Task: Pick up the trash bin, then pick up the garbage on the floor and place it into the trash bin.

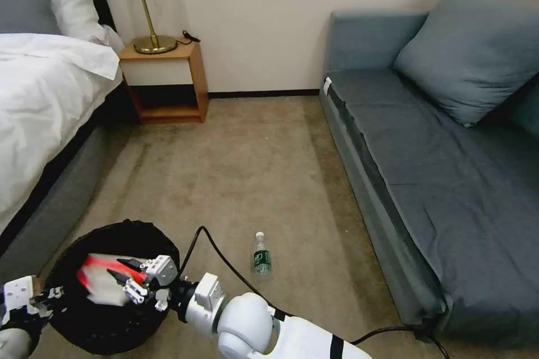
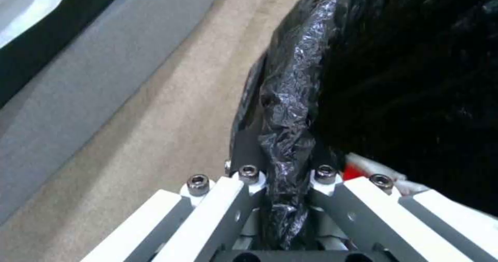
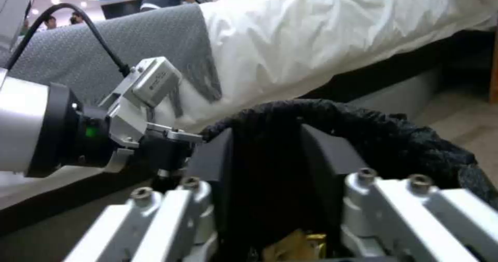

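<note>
The bed (image 1: 39, 95) with its rumpled white sheet ran along my left and the grey-blue sofa (image 1: 426, 140) along my right, leaving a strip of beige carpet (image 1: 252, 168) between them where I worked. At the near left of that strip I held the trash bin (image 1: 73, 320), a round black tub lined with a crinkly, glossy bag; my left gripper (image 2: 287, 176) was pinching a fold of that liner at the rim, I judge so the bin would stay open and steady. My right gripper (image 1: 124, 277) reached over the mouth with its fingers spread, and a crushed red-and-white packet (image 1: 101, 277) sat right at their tips, just above the opening. The small clear bottle (image 1: 261, 257), green-labelled and capped white, lay on the carpet just right of the bin.
</note>
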